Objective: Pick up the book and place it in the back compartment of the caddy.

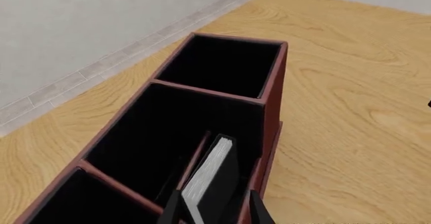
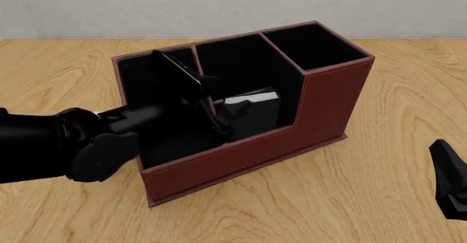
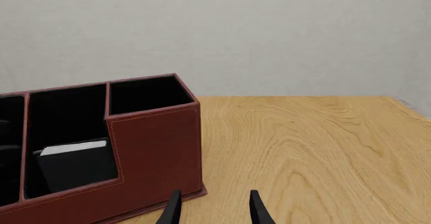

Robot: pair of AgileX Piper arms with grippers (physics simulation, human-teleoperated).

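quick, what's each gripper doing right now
Left gripper: open at the book, inside the caddy's centre bay.
Right gripper: open, holding nothing, off to the caddy's right.

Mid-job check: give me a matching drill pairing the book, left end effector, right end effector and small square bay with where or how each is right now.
1 book
2 left end effector
3 right end effector
4 small square bay

A open, over bare table, away from the caddy
B empty, black-lined
C inside the centre bay, white pages up
D open at the book

Pairs: 1-C, 2-D, 3-A, 4-B
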